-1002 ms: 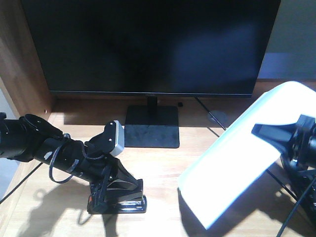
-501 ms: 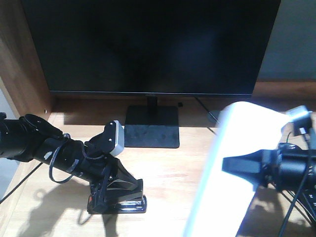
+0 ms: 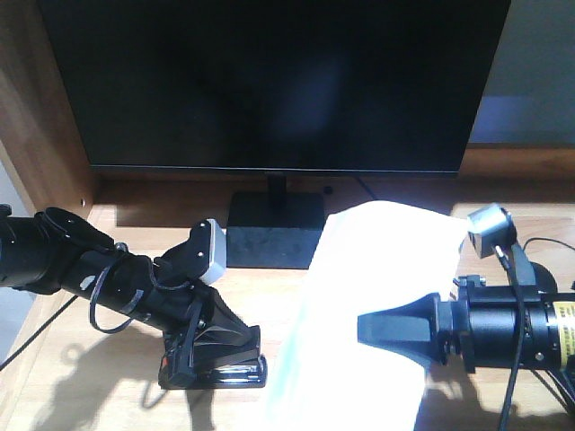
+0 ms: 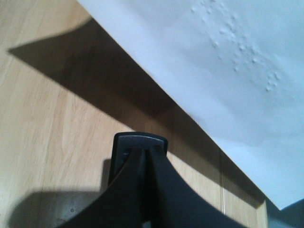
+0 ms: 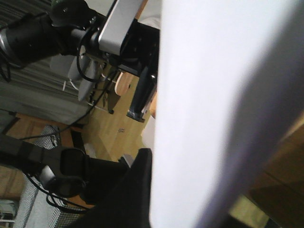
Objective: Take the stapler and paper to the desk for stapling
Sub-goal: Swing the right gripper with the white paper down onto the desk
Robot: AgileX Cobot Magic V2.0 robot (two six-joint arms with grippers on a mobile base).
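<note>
The paper point(image 3: 359, 278) hangs in the air over the right half of the desk point(image 3: 260, 296). It is pinched at one edge in the jaws of the right gripper point(image 3: 368, 328) and bows over in a soft curve. Its lower edge droops near the stapler point(image 3: 216, 370), and the shadow in the left wrist view suggests it is clear of the wood there.

The stapler sits flat on the desk, in front of the monitor stand point(image 3: 274, 229) and to its left, with the left gripper point(image 3: 208, 346) down on top of it. From the left wrist those jaws look drawn together with only a thin seam between them. Whether they clamp any part of the stapler I cannot tell.

The sheet looks light and limp, so it will likely sag, swing and crease if it is moved fast or squeezed hard. A hold close to one edge seems best, leaving the far corner free to slip into the stapler's mouth. The stapler looks rigid and heavier, and its smooth black shell is probably slick. Gripping across the sides of the body, or pressing straight down, should keep it from skidding.
</note>
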